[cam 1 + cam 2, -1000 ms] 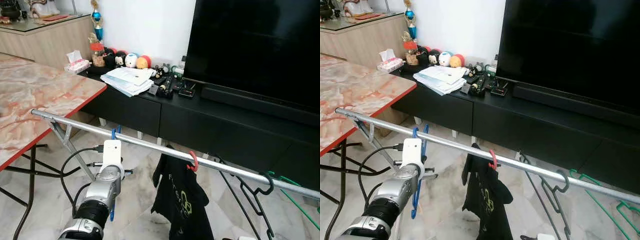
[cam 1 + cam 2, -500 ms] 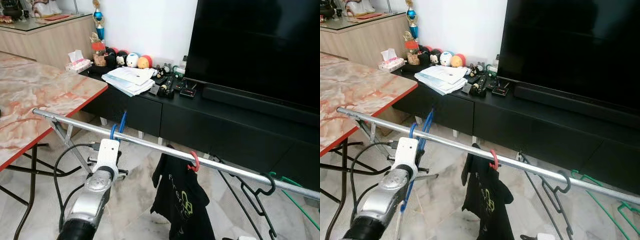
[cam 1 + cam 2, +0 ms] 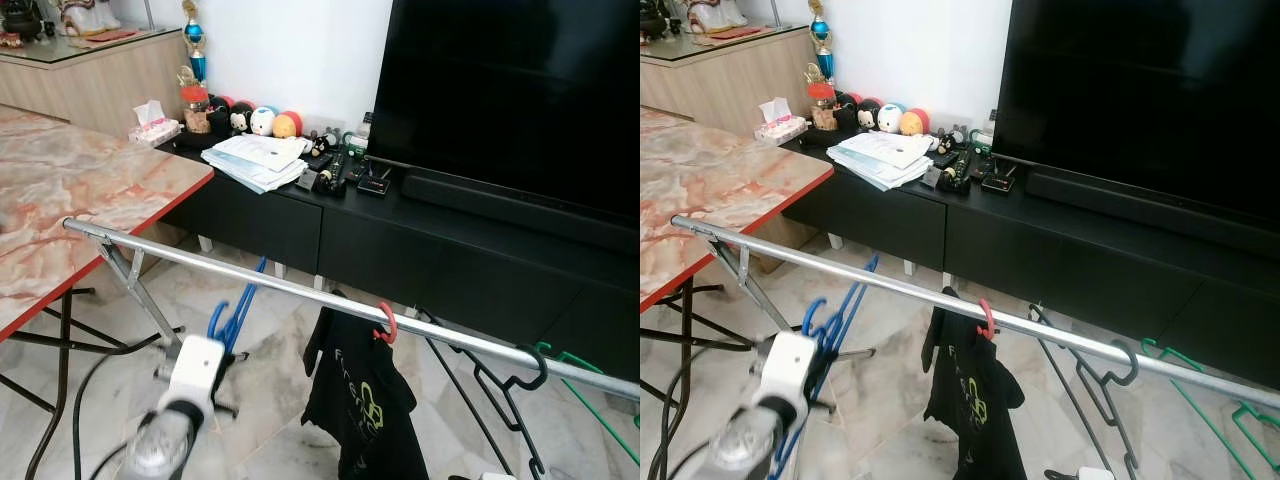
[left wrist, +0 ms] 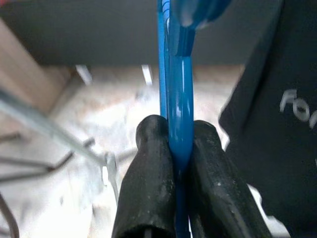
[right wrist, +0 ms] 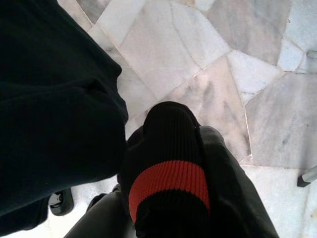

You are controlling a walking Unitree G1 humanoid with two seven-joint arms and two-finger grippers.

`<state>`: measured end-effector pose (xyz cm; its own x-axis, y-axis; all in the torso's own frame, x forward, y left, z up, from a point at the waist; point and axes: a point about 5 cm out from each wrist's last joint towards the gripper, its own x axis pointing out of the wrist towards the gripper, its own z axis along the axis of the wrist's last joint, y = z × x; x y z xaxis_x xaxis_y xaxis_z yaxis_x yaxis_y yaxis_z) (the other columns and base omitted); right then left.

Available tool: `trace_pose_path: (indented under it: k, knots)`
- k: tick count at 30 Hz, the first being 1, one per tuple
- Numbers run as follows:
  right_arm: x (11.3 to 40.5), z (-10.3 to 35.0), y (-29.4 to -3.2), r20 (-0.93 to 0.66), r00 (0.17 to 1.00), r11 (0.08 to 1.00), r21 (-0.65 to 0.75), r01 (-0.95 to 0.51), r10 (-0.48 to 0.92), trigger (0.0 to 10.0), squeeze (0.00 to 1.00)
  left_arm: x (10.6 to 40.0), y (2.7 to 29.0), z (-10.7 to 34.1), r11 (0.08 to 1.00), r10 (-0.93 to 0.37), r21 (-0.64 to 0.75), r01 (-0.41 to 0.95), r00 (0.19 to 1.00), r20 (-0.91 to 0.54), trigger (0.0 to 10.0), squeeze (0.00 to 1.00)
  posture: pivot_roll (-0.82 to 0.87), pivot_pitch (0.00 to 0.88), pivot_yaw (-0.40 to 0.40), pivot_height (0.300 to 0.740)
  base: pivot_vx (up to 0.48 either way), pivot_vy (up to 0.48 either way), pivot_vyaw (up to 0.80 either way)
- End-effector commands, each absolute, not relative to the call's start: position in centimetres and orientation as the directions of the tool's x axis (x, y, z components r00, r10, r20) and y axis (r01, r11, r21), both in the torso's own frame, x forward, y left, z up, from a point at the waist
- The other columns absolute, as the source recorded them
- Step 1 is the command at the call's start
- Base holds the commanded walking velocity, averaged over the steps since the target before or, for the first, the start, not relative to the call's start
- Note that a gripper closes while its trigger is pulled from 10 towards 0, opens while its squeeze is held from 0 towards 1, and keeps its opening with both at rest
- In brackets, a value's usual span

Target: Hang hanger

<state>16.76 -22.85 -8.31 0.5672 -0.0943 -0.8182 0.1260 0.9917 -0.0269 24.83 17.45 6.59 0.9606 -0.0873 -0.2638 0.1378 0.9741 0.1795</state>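
The robot's left gripper, nearest the camera and below the long silver metal drying rail, has both black fingers pressed tight on the stem of a blue plastic hanger. The hanger's hook sits under the rail and on its near side, not over it. The right gripper is clamped on a black ribbed fabric piece with a red band, low over the marble floor. On the rail hang a black printed T-shirt on a red hanger and an empty black hanger. Beyond the rail stands a black television cabinet. The hanging step looks unfinished: the hook likely needs lifting above the rail and lowering onto it.
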Motion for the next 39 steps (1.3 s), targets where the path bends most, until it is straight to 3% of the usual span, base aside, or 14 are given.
trace_pose_path:
  k: [1, 39]
  knots:
    - [16.89, -8.14, -23.25, -0.809, 0.577, 0.990, -0.033, 0.140, -0.109, 10.0, 0.00, 24.73, 17.32, 7.00, 0.978, -0.078, 0.170, 0.121, 0.967, -0.242, 10.0, 0.00, 0.11, 0.000, -0.044, 0.740, 0.000, 0.000, 0.00]
    - [16.87, -8.13, -23.29, -0.797, 0.586, 0.980, -0.039, 0.194, -0.148, 10.0, 0.00, 25.44, 17.20, 7.78, 0.991, -0.055, 0.109, 0.080, 0.976, -0.213, 10.0, 0.00, 0.10, 0.000, -0.029, 0.740, -0.275, 0.000, 0.00]
